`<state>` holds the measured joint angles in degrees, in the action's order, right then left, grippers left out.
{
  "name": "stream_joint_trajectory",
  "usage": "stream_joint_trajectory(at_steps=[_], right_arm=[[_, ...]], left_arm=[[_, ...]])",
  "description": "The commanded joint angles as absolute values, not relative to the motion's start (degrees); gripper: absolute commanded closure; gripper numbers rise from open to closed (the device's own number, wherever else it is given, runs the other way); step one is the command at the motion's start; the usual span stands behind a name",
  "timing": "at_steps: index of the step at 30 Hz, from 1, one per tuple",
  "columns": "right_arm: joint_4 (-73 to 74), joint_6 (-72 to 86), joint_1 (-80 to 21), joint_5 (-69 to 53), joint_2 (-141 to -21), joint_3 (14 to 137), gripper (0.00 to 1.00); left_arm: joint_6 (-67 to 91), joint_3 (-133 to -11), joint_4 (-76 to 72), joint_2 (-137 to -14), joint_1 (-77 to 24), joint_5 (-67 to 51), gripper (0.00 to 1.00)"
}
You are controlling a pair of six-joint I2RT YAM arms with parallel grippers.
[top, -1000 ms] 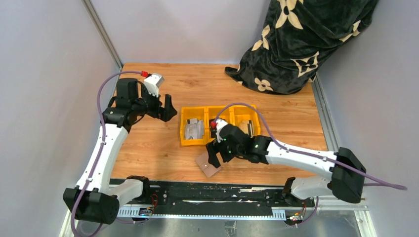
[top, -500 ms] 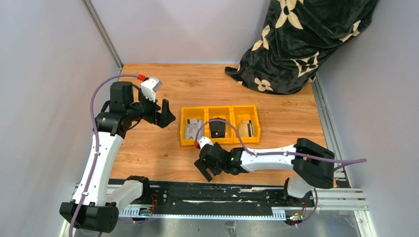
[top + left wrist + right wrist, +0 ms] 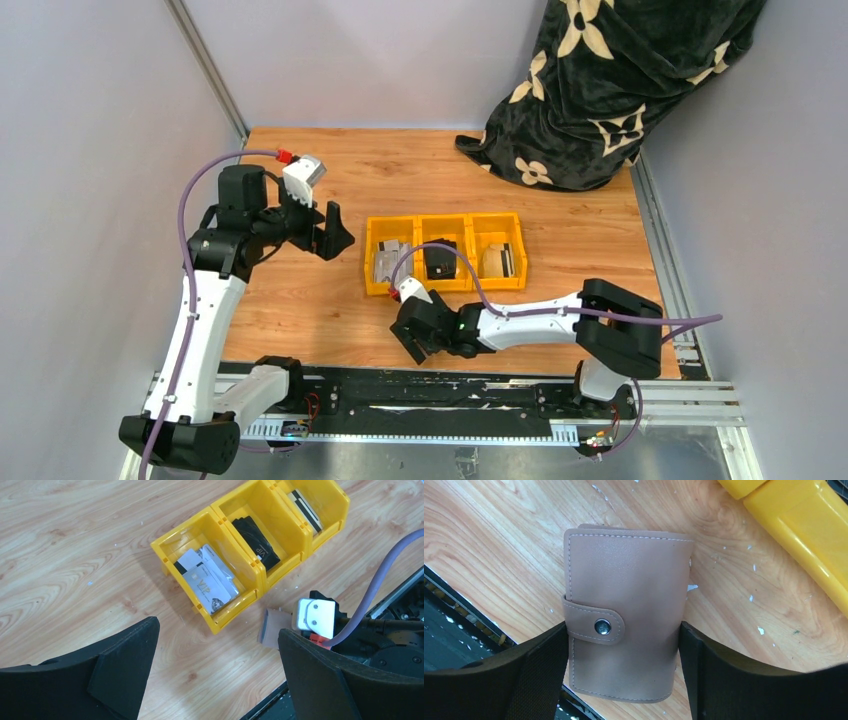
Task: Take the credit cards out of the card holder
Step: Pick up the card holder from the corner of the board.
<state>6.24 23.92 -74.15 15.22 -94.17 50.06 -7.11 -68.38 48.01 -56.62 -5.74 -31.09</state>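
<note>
The card holder (image 3: pixel 629 580) lies closed on the wooden table near its front edge. Its outside is pinkish-tan, and its tab is snapped shut. It also shows in the left wrist view (image 3: pixel 274 630) with a grey-blue edge. My right gripper (image 3: pixel 624 635) is down over it, with one finger touching each long side. In the top view the right gripper (image 3: pixel 415 342) hides the holder. Whitish credit cards (image 3: pixel 207 582) lie in the left yellow bin (image 3: pixel 392 262). Any cards inside the holder are hidden. My left gripper (image 3: pixel 330 232) hangs open and empty above the table, left of the bins (image 3: pixel 216 630).
Three joined yellow bins (image 3: pixel 445 288) stand mid-table. The middle one holds black VIP cards, and the right one holds a striped dark and light item (image 3: pixel 305 502). A black flowered cloth (image 3: pixel 610 90) is heaped at the back right. A black rail (image 3: pixel 430 385) runs along the front edge.
My right gripper has moved toward the front and left and come down around the card holder, which showed beside it before. My left arm has shifted slightly left.
</note>
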Motion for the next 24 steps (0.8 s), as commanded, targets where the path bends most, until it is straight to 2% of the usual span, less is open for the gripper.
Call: stream_joint_trajectory(at_steps=[1,11,17,24], right_arm=[[7.6,24.2,-75.0,16.5,-91.7,46.0,0.25],[4.6,19.6,-75.2,21.3,-78.4,45.1,0.29],[2.0,13.5,-75.2,23.1,-72.4,51.8,0.29],[-2.5,7.9,-75.2,20.2,-72.3,59.7,0.29]], left_arm=[[-7.2,-69.2,49.0,-55.6,-5.4,-33.6,0.00],[-3.8,-67.5,49.5,-53.8,-5.4,-41.0,0.00],[0.4,-65.6,49.4,-53.8,-5.5,-49.2,0.00],[5.4,-65.6,49.4,-53.8,-5.6,-56.4,0.00]])
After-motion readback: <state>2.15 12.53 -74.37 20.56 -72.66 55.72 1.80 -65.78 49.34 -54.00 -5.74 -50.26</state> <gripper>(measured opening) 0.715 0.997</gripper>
